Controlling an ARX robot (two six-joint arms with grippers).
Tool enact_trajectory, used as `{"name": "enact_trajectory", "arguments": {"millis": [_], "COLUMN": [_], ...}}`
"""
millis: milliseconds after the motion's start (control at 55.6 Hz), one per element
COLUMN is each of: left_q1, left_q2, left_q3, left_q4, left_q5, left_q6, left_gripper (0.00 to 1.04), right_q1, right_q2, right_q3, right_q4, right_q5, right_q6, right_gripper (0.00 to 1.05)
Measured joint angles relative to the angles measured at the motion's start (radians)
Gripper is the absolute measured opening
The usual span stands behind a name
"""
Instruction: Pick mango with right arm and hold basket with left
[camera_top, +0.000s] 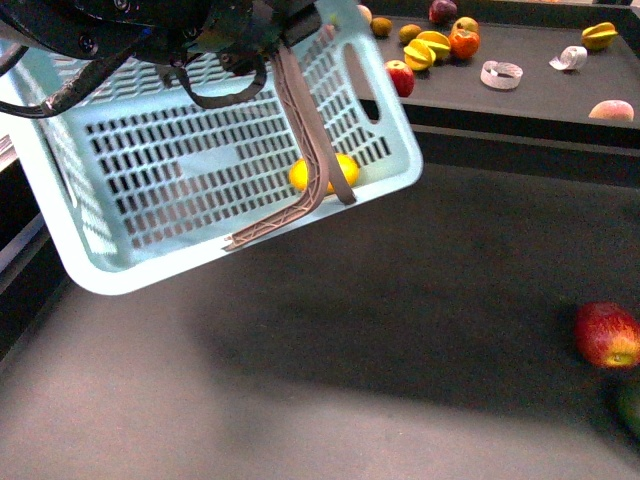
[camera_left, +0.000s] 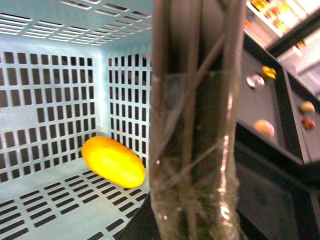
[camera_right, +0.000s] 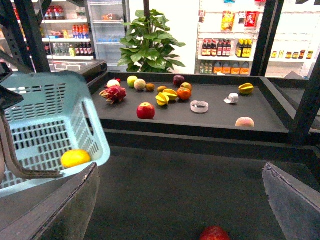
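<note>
The aqua basket (camera_top: 400, 140) hangs tilted above the dark table, lifted by one grey-brown handle (camera_top: 305, 130). My left gripper (camera_left: 192, 200) is shut on that handle, which fills the middle of the left wrist view. The black left arm (camera_top: 130, 25) is at the top left of the front view. The yellow-orange mango (camera_top: 303, 176) lies inside the basket in its low corner, also seen as the mango (camera_left: 113, 162) on the slotted floor. My right gripper (camera_right: 180, 200) is open and empty over the table, to the right of the basket (camera_right: 55, 115) and the mango (camera_right: 75, 158).
A red-and-yellow fruit (camera_top: 607, 335) lies on the table at the right, with a green one (camera_top: 630, 405) beside it. A raised back shelf (camera_top: 520, 90) carries several fruits, a star-shaped fruit (camera_top: 600, 35) and tape rolls. A potted plant (camera_right: 150, 40) stands behind.
</note>
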Motion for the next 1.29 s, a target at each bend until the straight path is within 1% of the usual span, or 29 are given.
{"name": "enact_trajectory", "arguments": {"millis": [126,234,324,377,683,755,827,899,989,1150,1186,1222,1294], "left_q1": [0.028,0.04,0.046,0.048,0.071,0.083,0.092,0.102,0.111,0.108,0.108,0.108,0.106], "left_q2": [0.035,0.051,0.061,0.067,0.113,0.116,0.117,0.127,0.149,0.165,0.166,0.166,0.166], "left_q3": [0.036,0.07,0.109,0.124,0.145,0.127,0.107,0.093,0.089,0.09,0.091,0.094,0.095], "left_q4": [-0.035,-0.097,-0.148,-0.161,-0.212,-0.213,-0.207,-0.202,-0.199,-0.188,-0.188,-0.19,-0.2], "left_q5": [-0.092,-0.196,-0.244,-0.255,-0.238,-0.257,-0.287,-0.289,-0.277,-0.244,-0.233,-0.215,-0.19], "left_q6": [-0.166,-0.308,-0.433,-0.486,-0.764,-0.819,-0.844,-0.875,-0.932,-0.968,-0.975,-0.983,-0.986], "left_gripper": [0.06,0.06,0.06,0.06,0.06,0.06,0.06,0.06,0.06,0.06,0.1,0.17,0.28], "right_q1": [0.0,0.0,0.0,0.0,0.0,0.0,0.0,0.0,0.0,0.0,0.0,0.0,0.0], "right_q2": [0.0,0.0,0.0,0.0,0.0,0.0,0.0,0.0,0.0,0.0,0.0,0.0,0.0], "right_q3": [0.0,0.0,0.0,0.0,0.0,0.0,0.0,0.0,0.0,0.0,0.0,0.0,0.0], "right_q4": [0.0,0.0,0.0,0.0,0.0,0.0,0.0,0.0,0.0,0.0,0.0,0.0,0.0], "right_q5": [0.0,0.0,0.0,0.0,0.0,0.0,0.0,0.0,0.0,0.0,0.0,0.0,0.0], "right_q6": [0.0,0.0,0.0,0.0,0.0,0.0,0.0,0.0,0.0,0.0,0.0,0.0,0.0], "right_gripper": [0.97,0.97,0.97,0.97,0.97,0.97,0.97,0.97,0.97,0.97,0.97,0.97,0.97]}}
